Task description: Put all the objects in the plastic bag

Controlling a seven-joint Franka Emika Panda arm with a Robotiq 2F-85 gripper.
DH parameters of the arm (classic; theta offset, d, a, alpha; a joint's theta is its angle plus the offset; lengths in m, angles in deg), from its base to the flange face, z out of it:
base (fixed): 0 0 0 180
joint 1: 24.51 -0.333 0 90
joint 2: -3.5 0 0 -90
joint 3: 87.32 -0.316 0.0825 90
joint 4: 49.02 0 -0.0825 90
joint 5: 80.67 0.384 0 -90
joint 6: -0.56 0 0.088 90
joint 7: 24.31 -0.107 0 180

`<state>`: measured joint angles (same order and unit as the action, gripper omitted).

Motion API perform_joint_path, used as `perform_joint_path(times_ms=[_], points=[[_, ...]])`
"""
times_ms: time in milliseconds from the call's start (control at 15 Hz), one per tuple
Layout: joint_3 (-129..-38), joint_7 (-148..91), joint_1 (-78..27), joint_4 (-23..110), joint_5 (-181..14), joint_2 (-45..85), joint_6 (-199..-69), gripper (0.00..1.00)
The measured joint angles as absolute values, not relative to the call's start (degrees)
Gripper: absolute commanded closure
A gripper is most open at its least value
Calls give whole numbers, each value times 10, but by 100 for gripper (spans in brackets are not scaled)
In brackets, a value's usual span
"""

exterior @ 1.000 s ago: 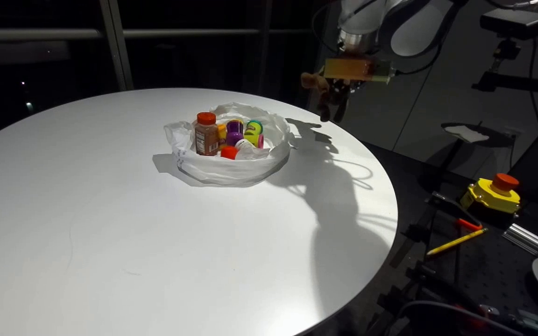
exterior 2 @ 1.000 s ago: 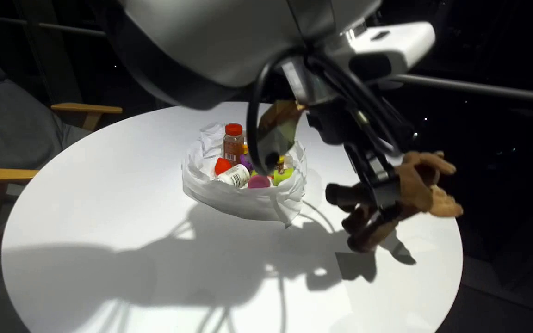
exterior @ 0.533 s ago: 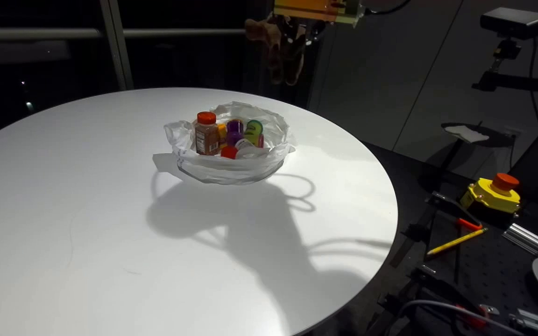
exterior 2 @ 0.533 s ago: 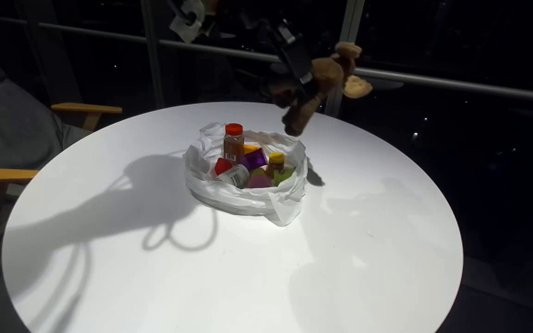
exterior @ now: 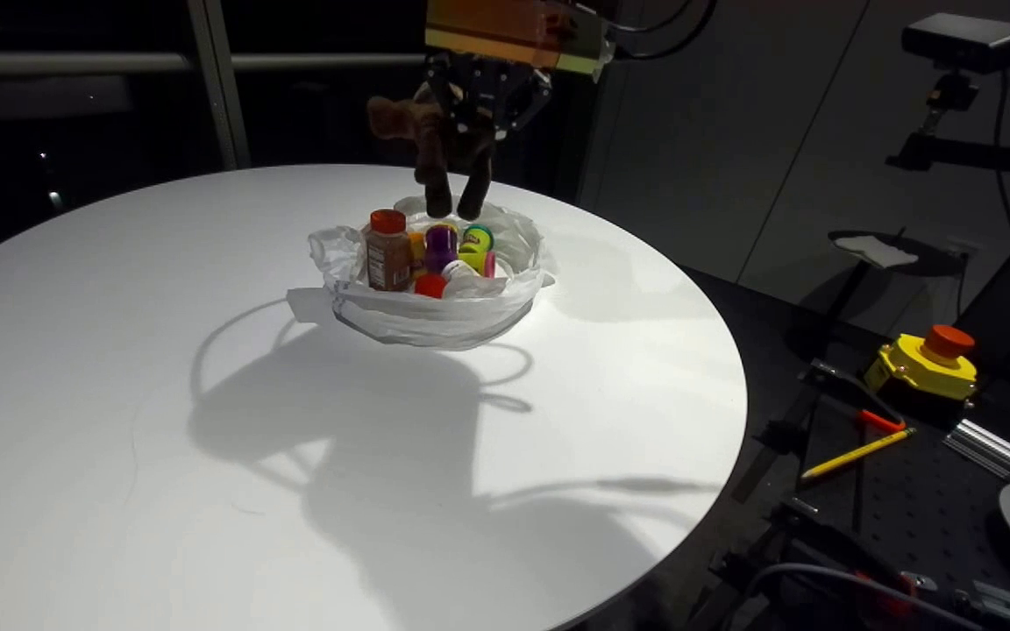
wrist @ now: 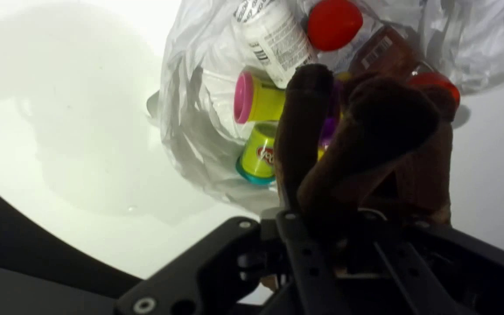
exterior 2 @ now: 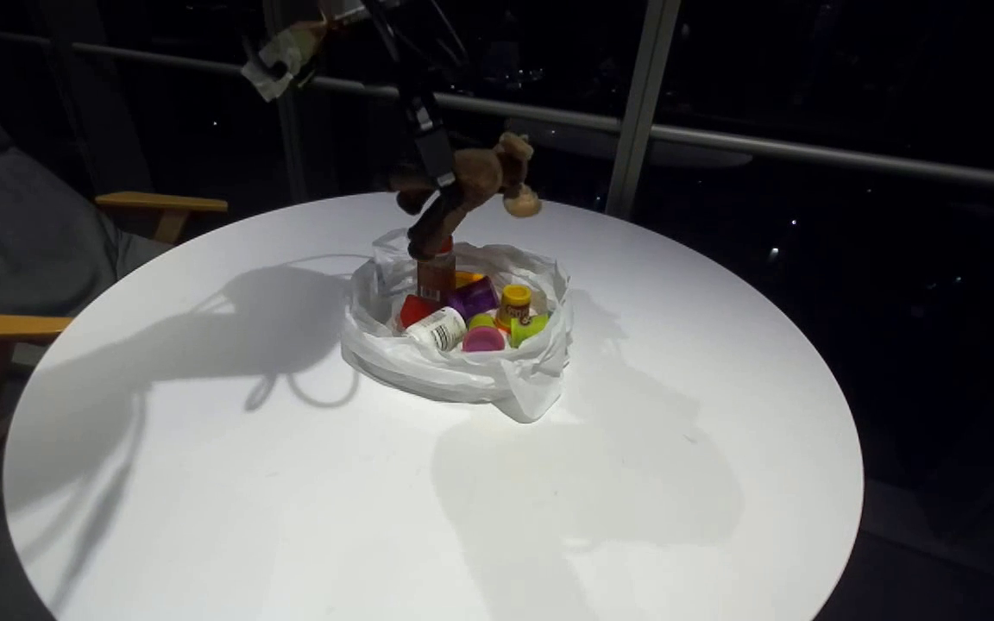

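My gripper [exterior: 477, 127] is shut on the brown plush toy [exterior: 429, 149], which hangs in the air over the plastic bag [exterior: 444, 326]. Seen from the wrist, the plush's dark legs [wrist: 300, 127] dangle across part of the bag's contents. That whitish, wrinkled bag lies spread like a bowl on the table. Inside it the red-lidded jar [exterior: 388, 258] stands upright. Around the jar are a purple piece [exterior 2: 474, 296], a red piece [wrist: 334, 24], a white bottle [exterior 2: 438, 329], an orange piece [exterior: 417, 250] and yellow-green tubs [wrist: 260, 151]. In an exterior view a plush leg covers part of the jar's lid.
The round white table [exterior 2: 635, 483] carries the bag. Beside it stands a grey chair [exterior 2: 22, 233] with wooden armrests. Off the table are a yellow-and-red button box [exterior: 924, 364], a pencil [exterior: 857, 454] and a mounted camera [exterior: 970, 42].
Still held, the plush has travelled left in both exterior views, up and then down, to a spot over the bag. The bag's contents look unmoved.
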<state>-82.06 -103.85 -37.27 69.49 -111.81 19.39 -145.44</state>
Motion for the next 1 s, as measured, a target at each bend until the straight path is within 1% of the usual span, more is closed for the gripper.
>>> perform_joint_path(times_ms=[267, 533, 667, 867, 933, 1000], points=[[-841, -952, -346, 689, -1028, 247, -1485, 88], [-846, -891, -343, 689, -974, 268, -1493, 88], [-845, -878, -343, 690, -969, 272, -1493, 62], [-833, -876, -348, 695, -970, 281, -1493, 39], [-828, -876, -348, 697, -970, 283, -1493, 30], [-824, -876, -349, 699, -970, 283, -1493, 22]])
